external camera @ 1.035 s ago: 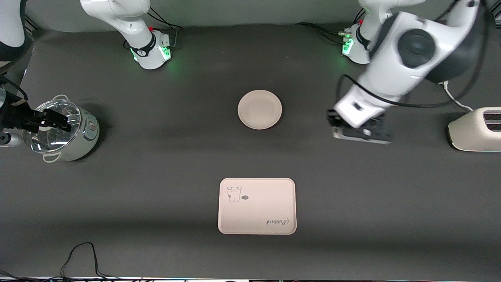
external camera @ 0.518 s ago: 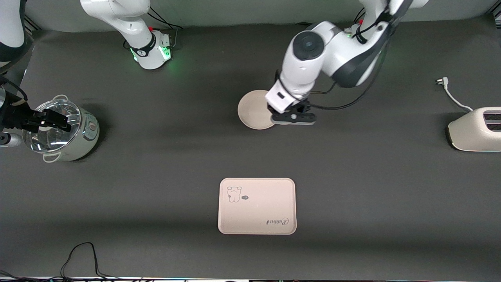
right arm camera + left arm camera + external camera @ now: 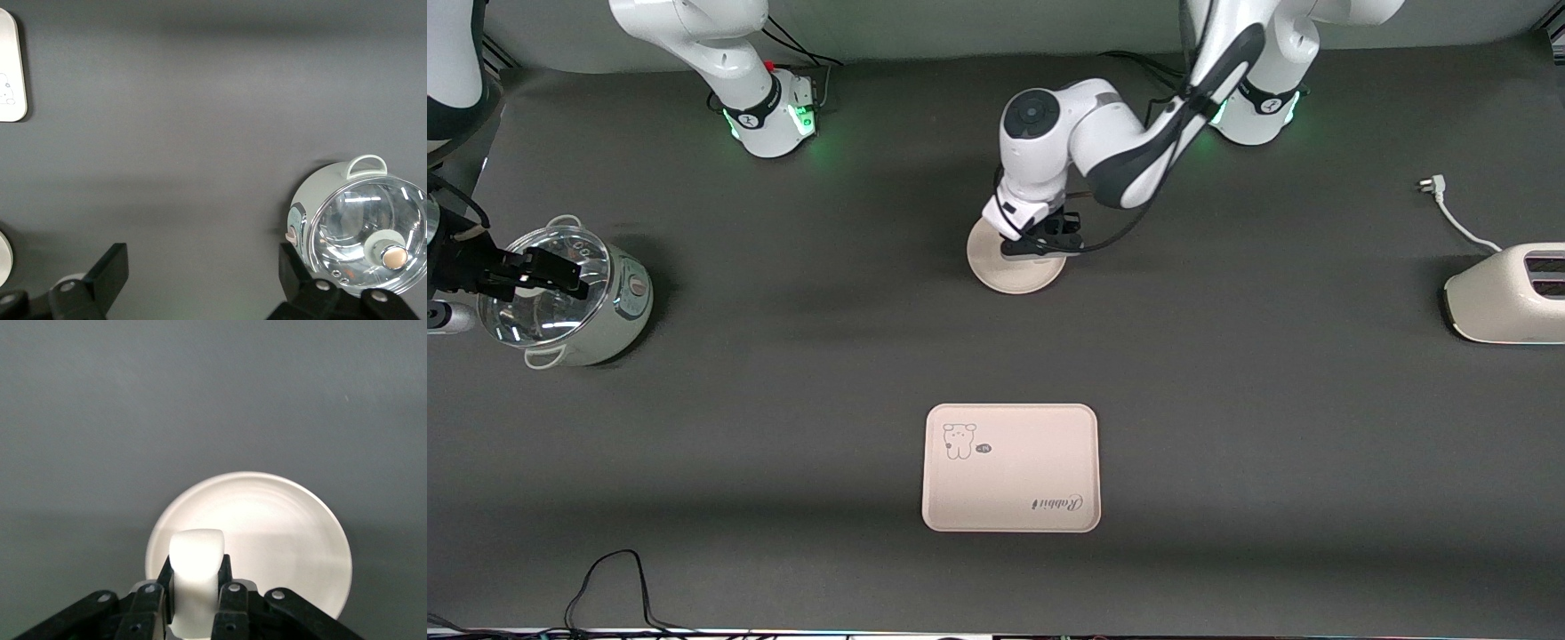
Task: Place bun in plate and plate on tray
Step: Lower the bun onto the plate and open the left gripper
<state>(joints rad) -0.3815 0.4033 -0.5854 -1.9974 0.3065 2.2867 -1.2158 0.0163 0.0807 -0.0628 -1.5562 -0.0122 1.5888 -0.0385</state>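
Left wrist view pretty much tells it all: the bun (image 3: 196, 570), a smooth cream-white lump with a rounded top, is clamped between the two black fingers (image 3: 166, 581) of the left gripper (image 3: 195, 587), which are drawn in tight against its sides. Right under it the plate (image 3: 280, 533) can be seen, round, shallow, plain pale, with faint concentric rings and a raised rim, so the bun is held over the part of the plate near the rim. Whether the bun touches the dish can't be told.

From the front view the left gripper (image 3: 1040, 242) is seen over the plate (image 3: 1009, 271) at the middle of the dark matte table (image 3: 1227, 427), the white arm bent down from its base. The tray (image 3: 1011, 468), a flat pale rectangle with rounded corners, a little cartoon animal and "Rabbit" script, is laid nearer to the front camera, well apart from the plate.

The right gripper (image 3: 200, 280) is kept waiting with its black fingers spread wide and nothing held, up over the right arm's end of the table, by a small pot with a glossy glass lid (image 3: 560, 295). A cream toaster (image 3: 1507, 293) with a white cord is parked at the left arm's end
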